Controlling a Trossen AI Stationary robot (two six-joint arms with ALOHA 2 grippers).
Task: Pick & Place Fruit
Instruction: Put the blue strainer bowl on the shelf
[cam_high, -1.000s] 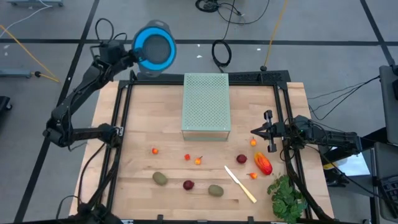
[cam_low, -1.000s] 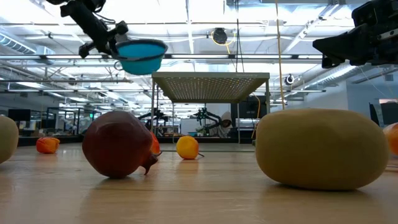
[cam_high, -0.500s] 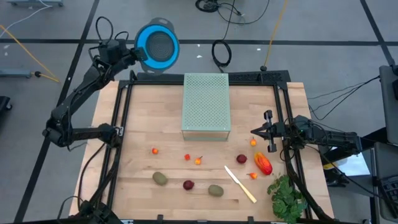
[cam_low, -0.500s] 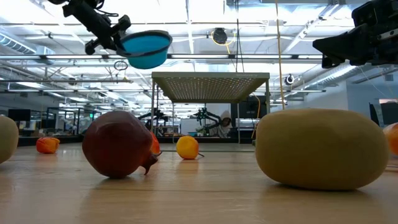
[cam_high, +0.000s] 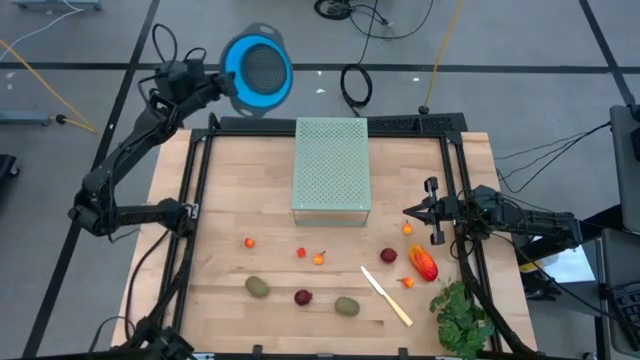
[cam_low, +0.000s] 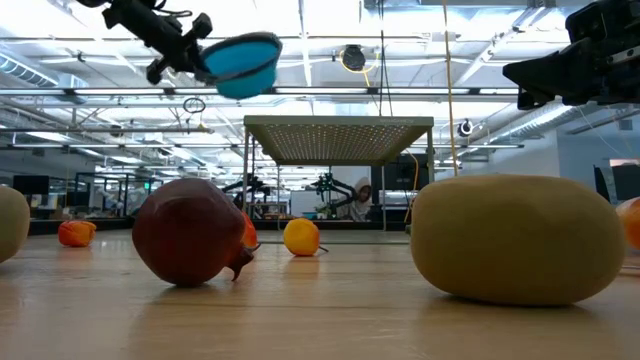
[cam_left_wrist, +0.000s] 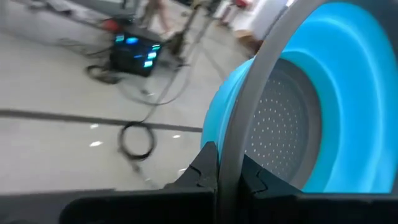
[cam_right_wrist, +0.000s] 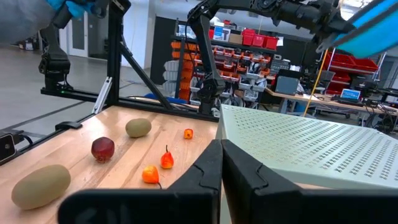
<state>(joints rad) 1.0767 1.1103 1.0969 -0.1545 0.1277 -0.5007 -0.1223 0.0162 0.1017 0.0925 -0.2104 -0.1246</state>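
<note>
My left gripper (cam_high: 222, 86) is shut on a blue strainer bowl (cam_high: 258, 72) with a grey rim, high in the air beyond the table's far left corner. The fruit lies on the near half of the table. It includes a red-orange oval (cam_high: 424, 264), two kiwi-like ovals (cam_high: 258, 287) (cam_high: 347, 306), two dark red balls (cam_high: 303, 297) (cam_high: 388, 256) and several tiny orange bits (cam_high: 319, 259). My right gripper (cam_high: 410, 211) waits shut at the table's right side, above the wood and touching nothing. My left gripper pinches the bowl's grey rim (cam_left_wrist: 239, 134) between its two fingers, one inside the bowl and one outside. The fingers (cam_left_wrist: 205, 167) come nearly level from the table's left side. The bowl (cam_low: 240, 65) hangs clear of everything, tilted, out beyond the fingertips.
A pale green perforated box (cam_high: 332, 170) stands at the table's far middle. A cream knife (cam_high: 386, 296) and a green leafy bunch (cam_high: 462, 318) lie near the front right. Black frame rails (cam_high: 200, 180) run along the table's left, far and right sides.
My left gripper has turned at the wrist and risen a little. The bowl has gone up and slightly toward the table's right, and has tipped from nearly level to tilted. The grip has stayed shut on the rim.
</note>
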